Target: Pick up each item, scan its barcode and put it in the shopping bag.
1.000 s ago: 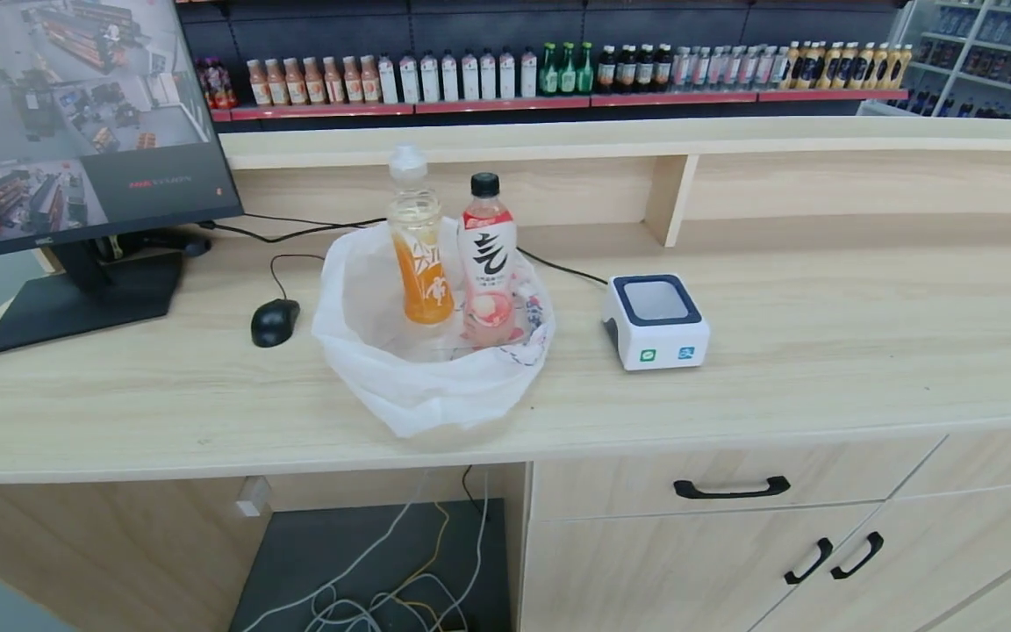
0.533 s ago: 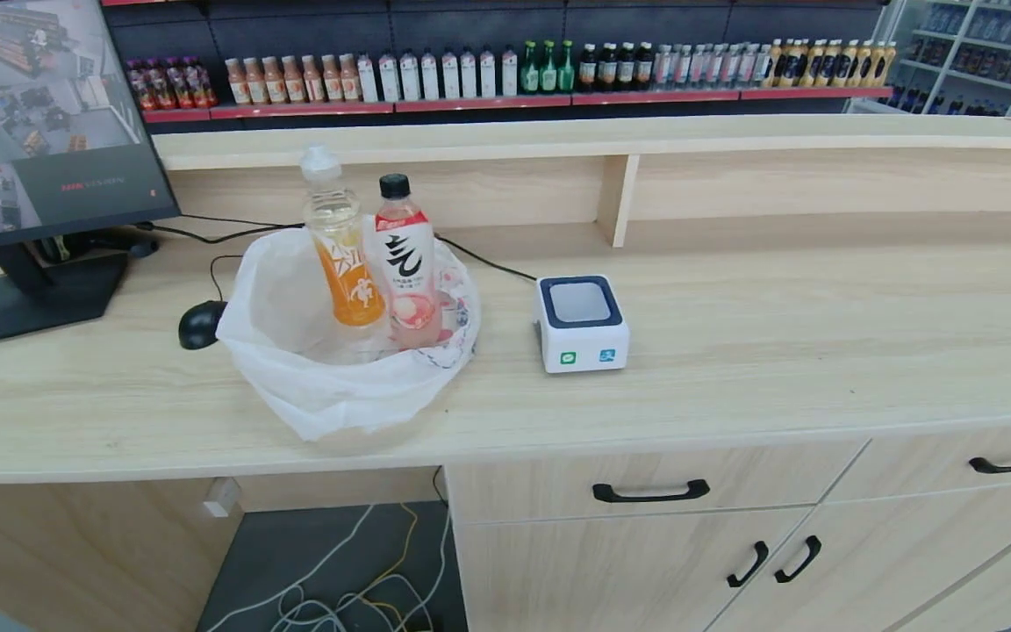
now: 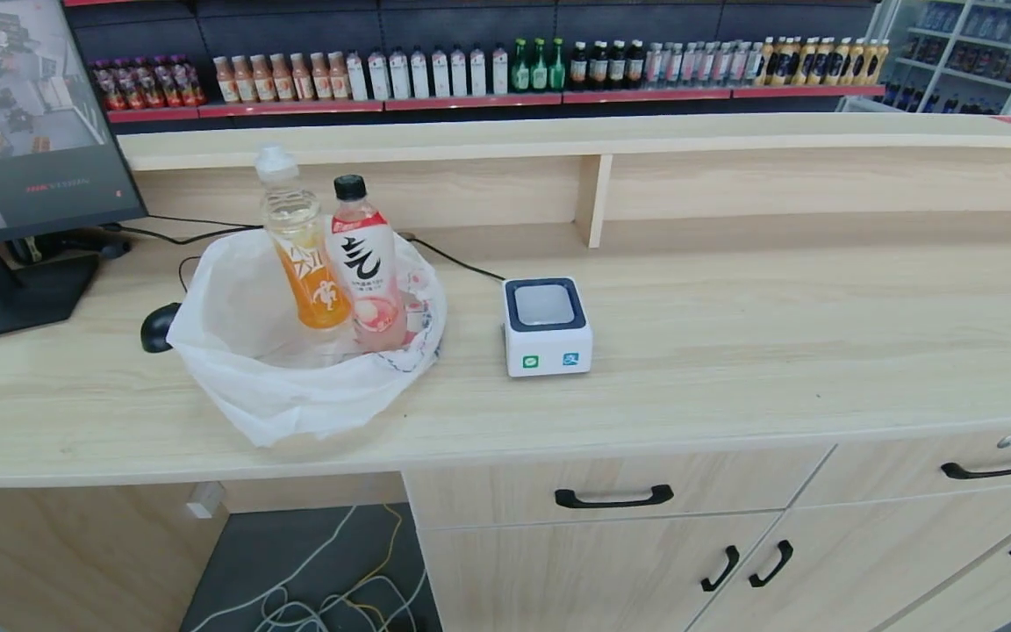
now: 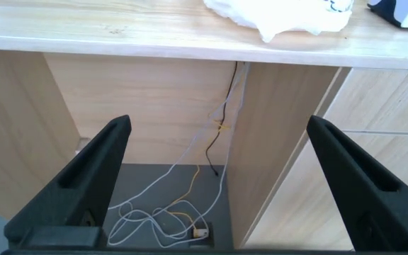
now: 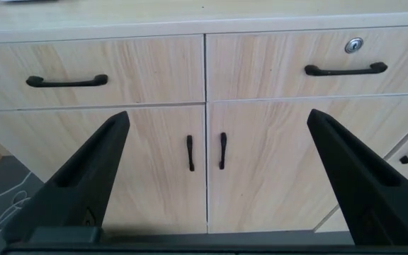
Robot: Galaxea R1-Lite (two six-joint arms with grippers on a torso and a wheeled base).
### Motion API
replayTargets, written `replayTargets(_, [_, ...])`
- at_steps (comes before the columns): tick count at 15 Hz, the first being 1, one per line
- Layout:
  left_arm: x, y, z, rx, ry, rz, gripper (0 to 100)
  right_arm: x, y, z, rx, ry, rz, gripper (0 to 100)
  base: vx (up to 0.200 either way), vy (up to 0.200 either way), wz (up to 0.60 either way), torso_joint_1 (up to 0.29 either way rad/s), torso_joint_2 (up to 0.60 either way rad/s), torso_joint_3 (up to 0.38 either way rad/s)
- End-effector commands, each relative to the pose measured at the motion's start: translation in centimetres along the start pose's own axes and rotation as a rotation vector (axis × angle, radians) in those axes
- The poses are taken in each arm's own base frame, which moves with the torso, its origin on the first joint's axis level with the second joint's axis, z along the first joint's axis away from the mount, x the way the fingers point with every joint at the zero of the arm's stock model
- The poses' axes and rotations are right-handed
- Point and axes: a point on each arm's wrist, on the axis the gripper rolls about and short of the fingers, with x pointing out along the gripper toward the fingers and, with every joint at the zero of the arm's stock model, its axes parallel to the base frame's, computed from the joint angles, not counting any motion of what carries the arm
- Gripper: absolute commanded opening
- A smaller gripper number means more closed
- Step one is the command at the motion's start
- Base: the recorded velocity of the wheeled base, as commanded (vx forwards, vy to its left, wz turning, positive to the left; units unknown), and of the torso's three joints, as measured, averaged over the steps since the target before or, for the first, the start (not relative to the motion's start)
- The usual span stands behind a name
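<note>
Shopping bag (image 3: pixel 295 395) on the counter (image 3: pixel 734 333) holds the orange bottle (image 3: pixel 305 263) and pink bottle (image 3: pixel 369 268) standing; scanner (image 3: pixel 547 326) is to its right.
In front of the counter's near edge, left fingers (image 4: pixel 91 177) and right fingers (image 5: pixel 83 177) are spread apart, empty.

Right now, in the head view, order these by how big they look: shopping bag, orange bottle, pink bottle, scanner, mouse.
1. Shopping bag
2. Orange bottle and pink bottle, roughly alike, so unranked
3. Scanner
4. Mouse, partly hidden by the bag

Light wood worktop (image 3: pixel 777 333): white shopping bag (image 3: pixel 277 395) left of centre, black mouse (image 3: pixel 157 327) touching its left side, scanner (image 3: pixel 548 329) near its right, monitor stand (image 3: pixel 23 294) far left.
</note>
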Motion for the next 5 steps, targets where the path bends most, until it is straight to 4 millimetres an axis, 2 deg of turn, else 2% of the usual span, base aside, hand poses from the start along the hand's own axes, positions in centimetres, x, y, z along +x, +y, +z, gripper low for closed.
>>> replayTargets(1, [0.00, 0.00, 0.00, 0.000, 0.000, 0.000, 100, 0.01, 0.00, 0.00, 0.000, 0.001, 0.001, 100, 0.000, 0.000, 0.00, 0.000, 0.00, 0.000])
replayTargets(5, [0.00, 0.00, 0.00, 0.000, 0.000, -0.001, 100, 0.01, 0.00, 0.00, 0.000, 0.001, 0.001, 100, 0.000, 0.000, 0.00, 0.000, 0.00, 0.000])
